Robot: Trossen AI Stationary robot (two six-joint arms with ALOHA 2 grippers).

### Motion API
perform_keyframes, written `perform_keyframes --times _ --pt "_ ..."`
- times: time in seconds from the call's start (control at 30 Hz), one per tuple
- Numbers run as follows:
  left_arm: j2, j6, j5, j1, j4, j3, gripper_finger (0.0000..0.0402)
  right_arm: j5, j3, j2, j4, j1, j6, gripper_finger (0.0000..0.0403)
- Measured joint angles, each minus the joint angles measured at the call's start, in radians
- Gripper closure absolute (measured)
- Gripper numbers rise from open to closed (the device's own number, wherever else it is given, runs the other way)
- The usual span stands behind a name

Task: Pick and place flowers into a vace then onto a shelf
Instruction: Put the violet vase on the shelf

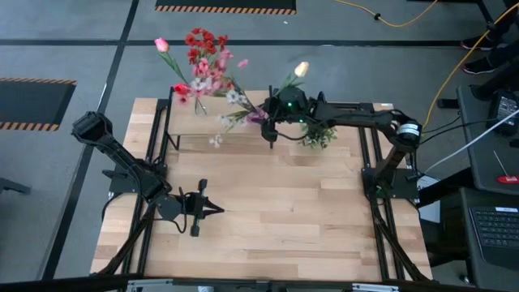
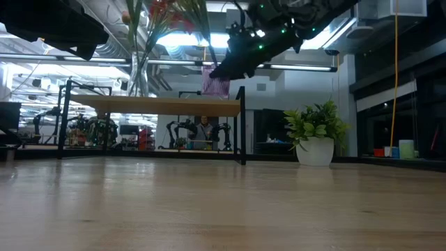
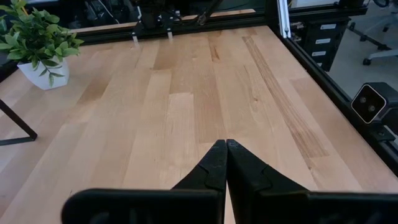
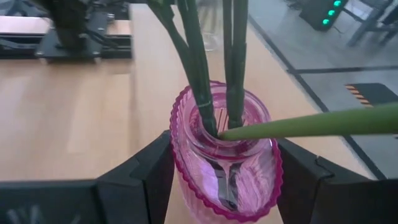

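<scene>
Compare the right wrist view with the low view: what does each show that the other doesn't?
Only the right wrist view: the right gripper closed around the pink ribbed vase, with green stems in its neck.
Only the low view: the shelf's black legs, the flowers in the clear vase on it, and a potted plant on the table.
Both: the pink vase, held up by the right arm.

Left hand [image 1: 217, 211] closed, well above the table; right hand [image 1: 268, 122] seemingly raised, gripping
</scene>
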Motion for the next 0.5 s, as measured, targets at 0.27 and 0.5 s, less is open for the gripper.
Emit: perform_keyframes --times 0.27,0.5 --pt "0.0 0.0 0.0 0.0 0.0 0.0 0.0399 -0.007 0.0 0.001 0.0 -0.036 -0.005 0.0194" --pt "0.0 0.0 0.0 0.0 0.0 0.0 0.0398 -0.004 0.0 0.001 0.006 -0.043 0.055 0.0194"
